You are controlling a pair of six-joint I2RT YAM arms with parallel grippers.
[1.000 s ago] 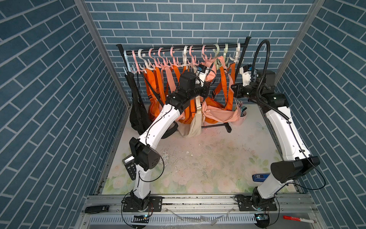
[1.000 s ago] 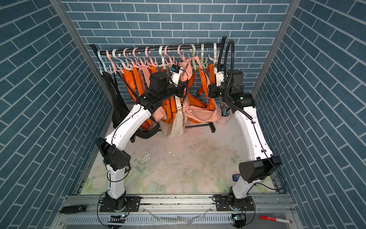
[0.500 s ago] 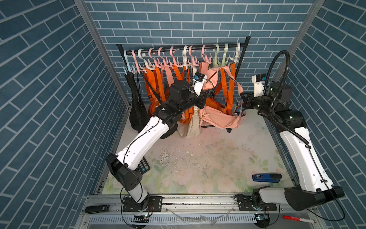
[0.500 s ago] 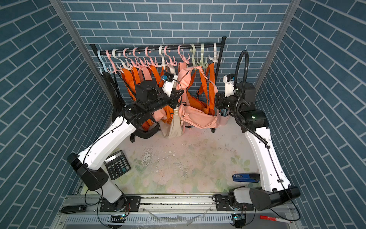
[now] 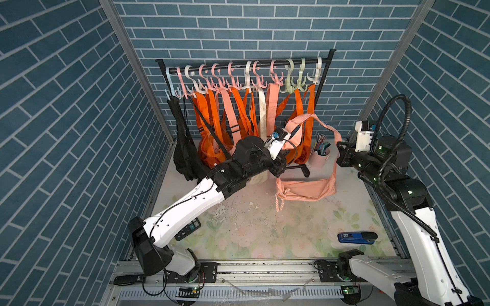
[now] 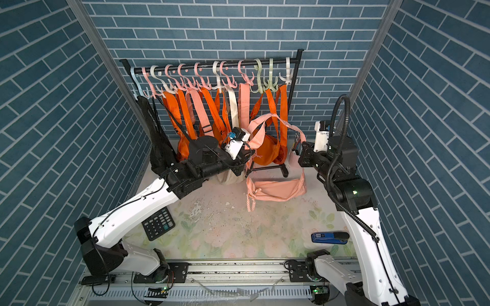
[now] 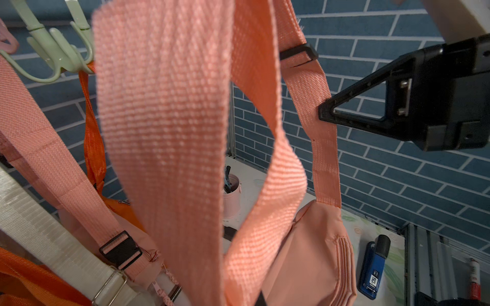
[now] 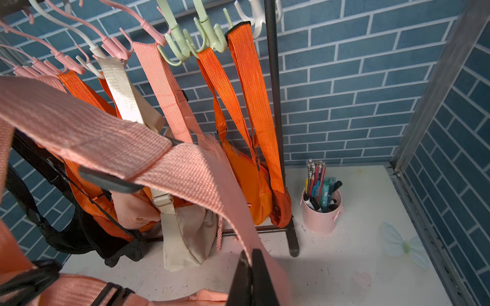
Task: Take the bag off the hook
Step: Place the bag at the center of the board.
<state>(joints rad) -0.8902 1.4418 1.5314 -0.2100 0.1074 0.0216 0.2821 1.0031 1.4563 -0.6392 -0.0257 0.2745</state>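
The table (image 5: 265,238) has a pale top with a faded flower print, and a black rack (image 5: 305,171) stands on it at the back. A pink cup (image 5: 321,159) of pens sits just beside the rack's right foot. A pale butterfly-shaped piece (image 8: 405,246) lies further right of that foot. White flakes (image 5: 225,212) are scattered in front of the rack. A calculator (image 6: 158,224) lies well in front of its left end, and a blue and black stapler-like thing (image 5: 356,237) well in front of its right end. A beige bag (image 8: 185,238) slumps on the table at the rack's base. Whether the pink bag (image 5: 305,189) in front of the rack touches the table cannot be told.
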